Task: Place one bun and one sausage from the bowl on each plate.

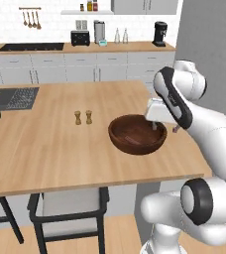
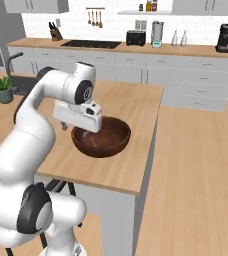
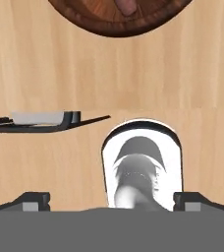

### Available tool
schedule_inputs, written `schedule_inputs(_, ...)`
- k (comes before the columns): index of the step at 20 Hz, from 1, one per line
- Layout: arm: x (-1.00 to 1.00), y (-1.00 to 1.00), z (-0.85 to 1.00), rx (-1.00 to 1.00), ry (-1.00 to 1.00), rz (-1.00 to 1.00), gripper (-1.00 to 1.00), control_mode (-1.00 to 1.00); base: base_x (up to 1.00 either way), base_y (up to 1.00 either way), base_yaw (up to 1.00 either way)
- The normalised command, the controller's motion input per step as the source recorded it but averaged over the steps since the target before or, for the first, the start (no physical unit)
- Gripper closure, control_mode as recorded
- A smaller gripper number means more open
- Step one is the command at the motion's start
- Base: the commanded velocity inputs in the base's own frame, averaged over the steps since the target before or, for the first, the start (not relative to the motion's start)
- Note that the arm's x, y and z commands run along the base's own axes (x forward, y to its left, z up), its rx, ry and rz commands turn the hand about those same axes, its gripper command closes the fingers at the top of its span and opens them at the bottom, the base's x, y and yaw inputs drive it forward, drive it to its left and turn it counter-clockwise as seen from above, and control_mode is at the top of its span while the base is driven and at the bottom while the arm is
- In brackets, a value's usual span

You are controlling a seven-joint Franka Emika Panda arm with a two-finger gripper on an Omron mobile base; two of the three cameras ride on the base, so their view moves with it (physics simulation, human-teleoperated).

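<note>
Two cameras ride behind the arm and look forward and down across a wooden island counter (image 1: 50,149). The left base view sits behind and to the arm's left, facing the back wall cabinets (image 1: 85,67). The right base view sits behind and to its right, angled across the counter's corner to the floor (image 2: 196,175). Both share the counter, the dark wooden bowl (image 1: 137,134) and the back wall. The hand view looks straight down, close to the counter edge, with the bowl's rim at its top.
</note>
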Motion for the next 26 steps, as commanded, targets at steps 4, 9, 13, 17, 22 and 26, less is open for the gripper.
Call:
schedule_inputs(4,1.0,0.46,-0.83,-0.07,-0.03,0.3,-1.0,-1.0,0.0,0.0,0.0)
schedule_inputs(9,1.0,0.07,-0.68,-0.04,-0.09,0.25,-1.0,-1.0,0.0,0.0,0.0)
schedule_inputs(13,0.98,-0.04,-0.57,0.0,-0.08,0.19,-1.0,-1.0,0.0,0.0,0.0)
schedule_inputs(17,0.81,-0.21,-0.56,0.0,-0.1,0.18,-1.0,-1.0,0.0,0.0,0.0)
schedule_inputs(22,0.78,-0.2,-0.57,0.0,-0.03,0.13,-1.0,-1.0,0.0,0.0,0.0)
schedule_inputs(26,0.04,0.0,-0.39,0.0,-0.1,0.09,-1.0,-1.0,0.0,0.0,0.0)
